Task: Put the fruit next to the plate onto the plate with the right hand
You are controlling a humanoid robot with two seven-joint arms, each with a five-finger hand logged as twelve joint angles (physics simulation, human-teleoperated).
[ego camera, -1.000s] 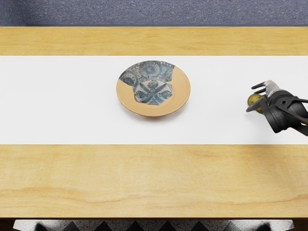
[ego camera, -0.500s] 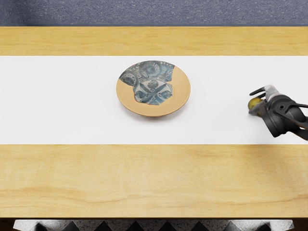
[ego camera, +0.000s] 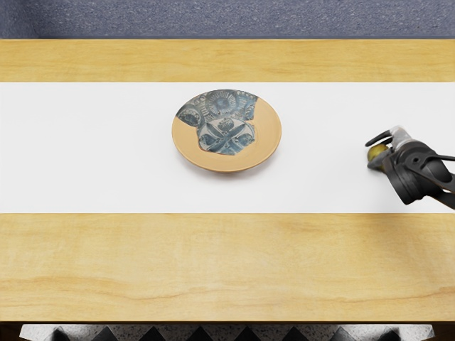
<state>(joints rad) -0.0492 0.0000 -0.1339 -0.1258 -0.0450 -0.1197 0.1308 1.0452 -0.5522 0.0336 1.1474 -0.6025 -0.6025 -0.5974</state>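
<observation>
- Reaching in from the right edge, the right hand [ego camera: 402, 160] is over the white strip [ego camera: 92, 149] of the wooden table [ego camera: 213, 263].
- Its fingers curl around a small yellow fruit [ego camera: 374, 151], hiding most of it.
- The fruit is well right of the plate [ego camera: 266, 146], not on it.
- The orange, blue-patterned plate lies mid-strip.

A light wooden table [ego camera: 227, 263] fills the view, with a broad white strip [ego camera: 85, 149] running across its middle from edge to edge. Speckled blue-grey floor [ego camera: 227, 18] shows beyond the far edge, and grey jagged shapes [ego camera: 227, 332] below the near edge.
</observation>
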